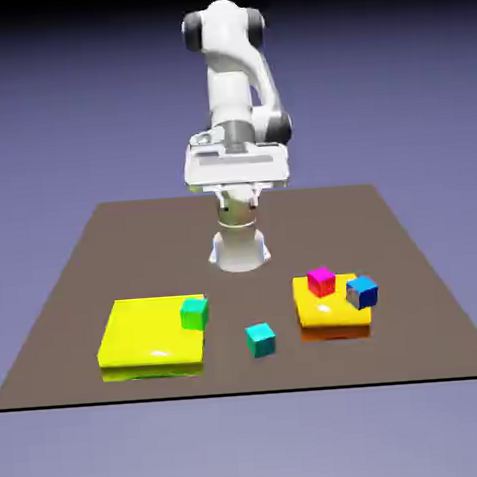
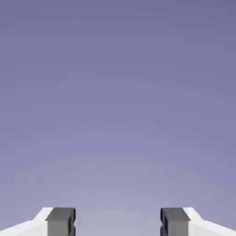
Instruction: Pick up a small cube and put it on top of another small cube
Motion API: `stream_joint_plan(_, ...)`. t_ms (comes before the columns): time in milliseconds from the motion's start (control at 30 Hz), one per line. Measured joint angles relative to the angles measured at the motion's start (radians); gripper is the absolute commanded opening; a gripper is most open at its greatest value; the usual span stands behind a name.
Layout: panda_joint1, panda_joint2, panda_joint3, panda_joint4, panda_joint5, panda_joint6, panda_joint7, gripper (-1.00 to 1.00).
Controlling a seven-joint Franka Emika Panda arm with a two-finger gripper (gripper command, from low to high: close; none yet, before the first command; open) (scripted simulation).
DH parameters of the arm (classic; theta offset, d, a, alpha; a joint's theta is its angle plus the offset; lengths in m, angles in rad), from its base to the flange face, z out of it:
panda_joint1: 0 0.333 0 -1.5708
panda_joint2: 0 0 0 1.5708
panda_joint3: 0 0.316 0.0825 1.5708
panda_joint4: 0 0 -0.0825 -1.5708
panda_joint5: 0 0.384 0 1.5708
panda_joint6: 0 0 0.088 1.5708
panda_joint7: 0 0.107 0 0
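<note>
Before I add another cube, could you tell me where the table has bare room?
Bare: the brown table behind the large yellow slab, and both far corners. Crowded: the small yellow-orange block carrying magenta and blue cubes.

The white arm [image 1: 234,92] is folded upright, its gripper [image 2: 118,222] empty with jaws spread apart.

Hand view: both fingertips [image 2: 60,221] cut off by bottom edge; worktop [image 1: 133,250] and cubes outside frame.

Teal cube [image 1: 261,338] stands alone w/ room all round; magenta cube [image 1: 322,281] & blue cube [image 1: 362,292] crowd each other
</note>
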Motion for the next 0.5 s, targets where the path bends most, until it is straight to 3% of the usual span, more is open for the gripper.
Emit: stream_joint_plan(500, -0.122, 0.544, 0.320, 0.401, -0.245, -0.596, -0.604, 0.00)
